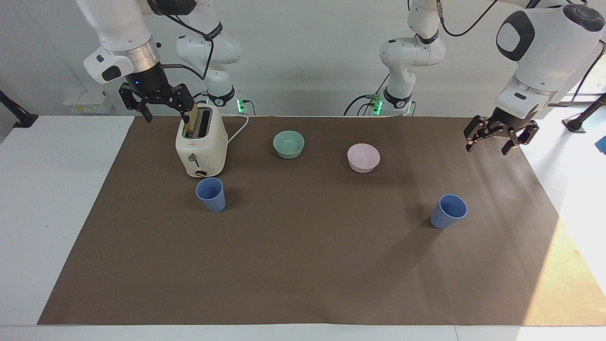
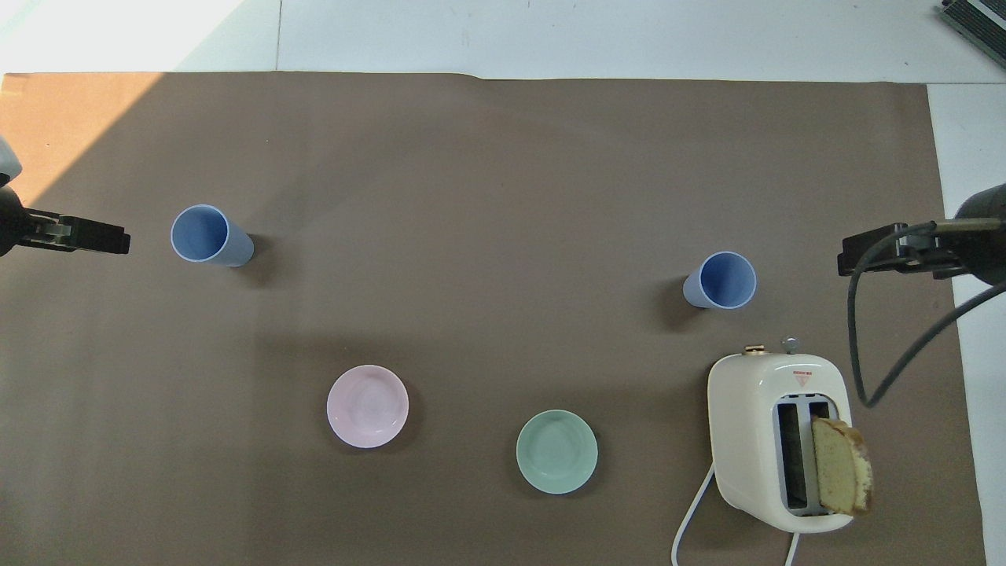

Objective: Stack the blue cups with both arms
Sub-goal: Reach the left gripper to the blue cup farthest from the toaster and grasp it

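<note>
1. Blue plastic is what I am after: two blue cups stand upright and mouth-up on the brown mat of the bench (image 1: 28, 213), well apart from each other, neither one held or nested yet; so I judge the stacking has not begun.
2. One blue cup (image 1: 449, 211) stands toward my left arm's end of the bench, farther from me than the pink bowl (image 1: 363, 157); my left gripper (image 1: 488, 141) hangs in the air over the mat's edge at that same end, fingers spread wide and holding nothing.
3. From that gripper the cup lies down and inward toward the middle of the bench; its long axis is vertical, so I judge a grip across its wall from the side, or from above over the rim, would suit.
4. The other blue cup (image 1: 210, 194) stands toward my right arm's end, just beside the front of the white toaster (image 1: 201, 149) and farther from me than it; a slice of bread (image 1: 191, 121) sticks up from a slot.
5. My right gripper (image 1: 163, 106) is raised over the toaster's end, wide open and empty; this arm is the nearer one to that cup, while the left is nearer to the first.
6. A teal bowl (image 1: 289, 144) sits between the toaster and the pink bowl, clear of both cups.
</note>
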Motion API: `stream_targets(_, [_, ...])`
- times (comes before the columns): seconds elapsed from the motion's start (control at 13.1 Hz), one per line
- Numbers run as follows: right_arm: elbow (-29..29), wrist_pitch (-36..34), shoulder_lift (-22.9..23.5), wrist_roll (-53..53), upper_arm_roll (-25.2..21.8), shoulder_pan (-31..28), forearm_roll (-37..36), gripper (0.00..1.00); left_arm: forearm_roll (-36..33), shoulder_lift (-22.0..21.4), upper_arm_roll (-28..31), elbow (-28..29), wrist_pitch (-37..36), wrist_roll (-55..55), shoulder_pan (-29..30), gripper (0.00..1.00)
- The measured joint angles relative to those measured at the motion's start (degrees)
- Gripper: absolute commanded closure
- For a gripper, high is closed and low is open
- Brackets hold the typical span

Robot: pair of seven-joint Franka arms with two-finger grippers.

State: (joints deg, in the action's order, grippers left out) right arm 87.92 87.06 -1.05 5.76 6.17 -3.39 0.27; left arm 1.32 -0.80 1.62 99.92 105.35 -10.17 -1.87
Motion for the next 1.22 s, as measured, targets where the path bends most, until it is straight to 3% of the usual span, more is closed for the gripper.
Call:
stream_targets(0.3, [0.00,0.00,0.00,0.00,0.00,0.00,0.00,0.00,0.00,1.52,0.02,2.39,4.50,0.00,0.00,0.00])
stream_targets(0.76, [0.00,0.00,0.00,0.00,0.00,0.00,0.00,0.00,0.00,7.22,0.01,6.13,13.97,0.00,0.00,0.00])
stream_targets(1.22, [0.00,0.00,0.00,0.00,-0.01,0.00,0.00,0.00,1.88,13.73,0.12,7.00,21.69,0.00,0.08,0.25])
